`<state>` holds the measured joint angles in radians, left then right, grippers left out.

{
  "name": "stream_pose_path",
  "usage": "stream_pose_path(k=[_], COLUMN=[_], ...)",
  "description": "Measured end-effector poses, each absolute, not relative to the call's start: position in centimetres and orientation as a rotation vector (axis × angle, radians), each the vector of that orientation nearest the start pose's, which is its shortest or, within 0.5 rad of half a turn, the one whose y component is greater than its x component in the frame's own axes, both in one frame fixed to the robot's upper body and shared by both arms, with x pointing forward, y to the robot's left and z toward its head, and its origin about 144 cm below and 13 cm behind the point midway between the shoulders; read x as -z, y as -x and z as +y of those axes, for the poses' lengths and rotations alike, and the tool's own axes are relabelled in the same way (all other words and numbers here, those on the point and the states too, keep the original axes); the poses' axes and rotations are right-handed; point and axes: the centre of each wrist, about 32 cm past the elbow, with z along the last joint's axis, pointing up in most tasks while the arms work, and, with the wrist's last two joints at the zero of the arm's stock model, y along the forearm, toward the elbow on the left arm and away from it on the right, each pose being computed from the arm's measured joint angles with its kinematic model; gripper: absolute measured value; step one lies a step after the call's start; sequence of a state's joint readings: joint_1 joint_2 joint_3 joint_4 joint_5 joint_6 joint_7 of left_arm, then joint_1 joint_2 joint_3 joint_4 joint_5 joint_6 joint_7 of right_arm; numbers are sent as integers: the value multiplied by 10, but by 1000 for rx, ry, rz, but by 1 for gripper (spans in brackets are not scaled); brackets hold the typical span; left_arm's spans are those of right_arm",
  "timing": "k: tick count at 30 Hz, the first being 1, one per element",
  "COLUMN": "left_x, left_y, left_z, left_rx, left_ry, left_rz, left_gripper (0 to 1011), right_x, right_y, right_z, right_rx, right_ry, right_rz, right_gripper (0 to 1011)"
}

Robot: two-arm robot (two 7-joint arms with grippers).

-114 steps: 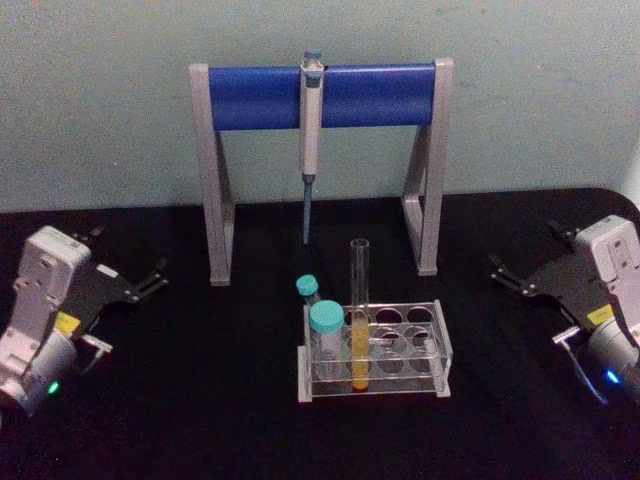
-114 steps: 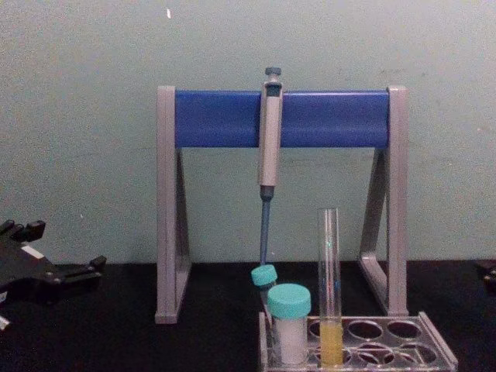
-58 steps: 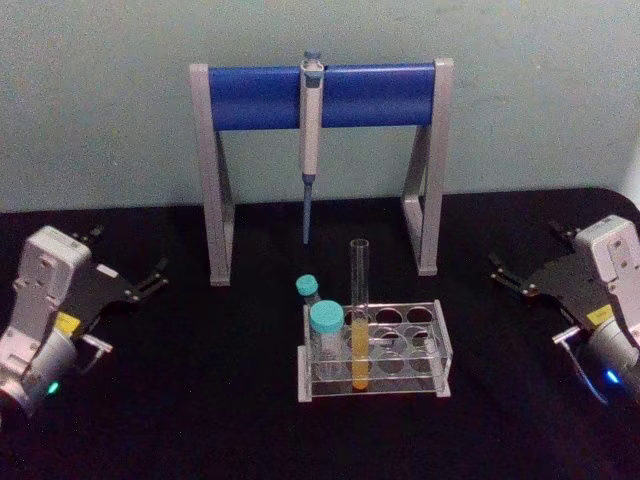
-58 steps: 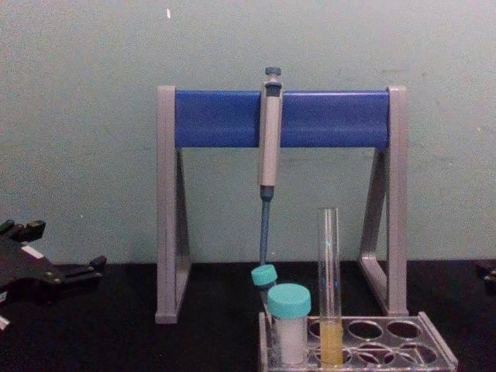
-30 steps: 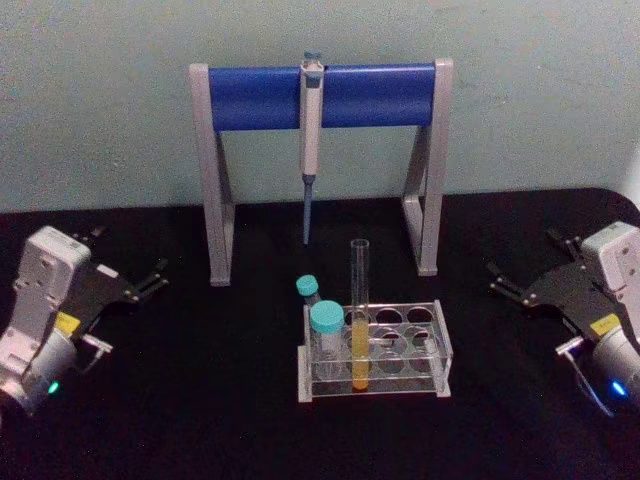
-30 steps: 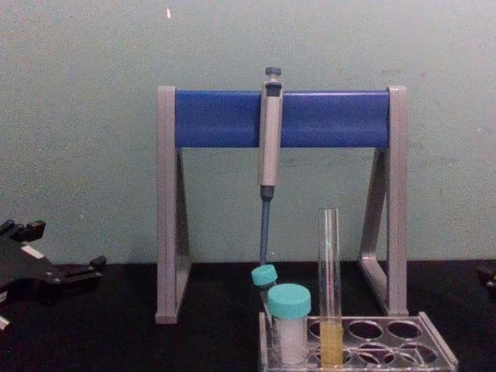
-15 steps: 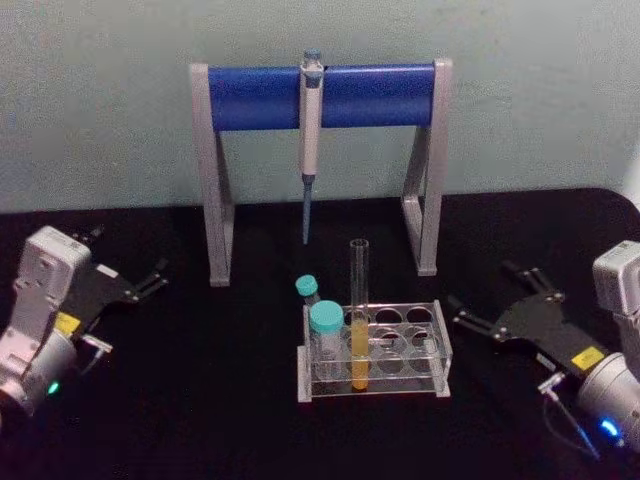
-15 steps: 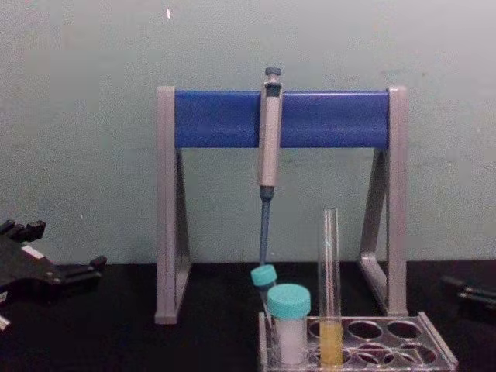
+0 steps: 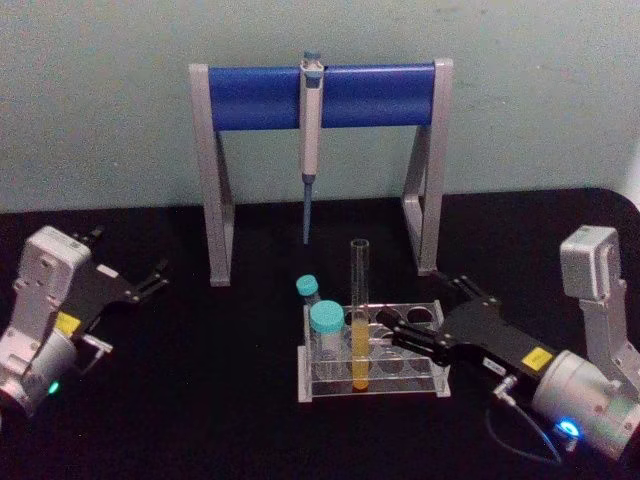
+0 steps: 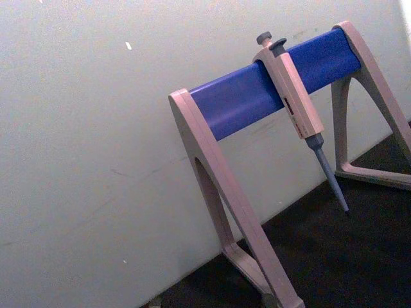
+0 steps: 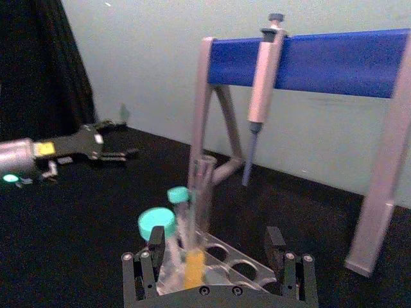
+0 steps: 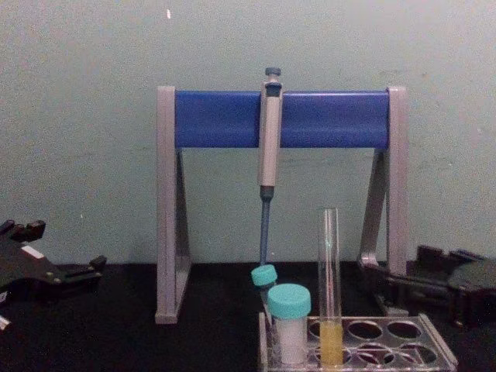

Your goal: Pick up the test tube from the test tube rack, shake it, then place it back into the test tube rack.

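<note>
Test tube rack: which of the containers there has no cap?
The test tube: tall, slim, open-topped, with yellow-orange liquid low down. The large vial and small vial beside it wear teal caps.

Right claw (image 9: 409, 298) reaches inward, spread wide; left claw (image 9: 130, 251) rests aside, spread.

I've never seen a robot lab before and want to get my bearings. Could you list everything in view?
tall clear glass test tube: one, yellow-orange liquid in its lower part, upright in the rack
low clear plastic test tube rack: one, clear, table centre
short teal-capped white vials: two, at the rack's left end
slim grey pipette: one, blue tip, hanging from the stand's bar
pipette stand: one, grey legs and blue bar, behind the rack
table: one, black
left gripper: black, open, at the table's left
right gripper: black, open, over the rack from the right, tube not gripped
</note>
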<state>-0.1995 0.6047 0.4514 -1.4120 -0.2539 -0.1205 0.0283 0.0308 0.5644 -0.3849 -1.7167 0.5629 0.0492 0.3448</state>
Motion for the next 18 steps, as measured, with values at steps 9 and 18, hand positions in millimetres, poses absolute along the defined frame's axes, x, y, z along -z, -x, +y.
stream_pose_path(k=[9,18], left_x=[-1140,-1140], left_y=[-489,-489], left_z=[310,310], left_rx=[-1248,-1248], left_ry=[-304,-304], left_rz=[-285,-285], left_gripper=[1001,1001], right_x=[-1176,-1176], right_y=[-458,-477], right_z=[-244,-232], right_rx=[772,755], right_ry=[35,45], right_rz=[138,156], right_gripper=[1000,1000])
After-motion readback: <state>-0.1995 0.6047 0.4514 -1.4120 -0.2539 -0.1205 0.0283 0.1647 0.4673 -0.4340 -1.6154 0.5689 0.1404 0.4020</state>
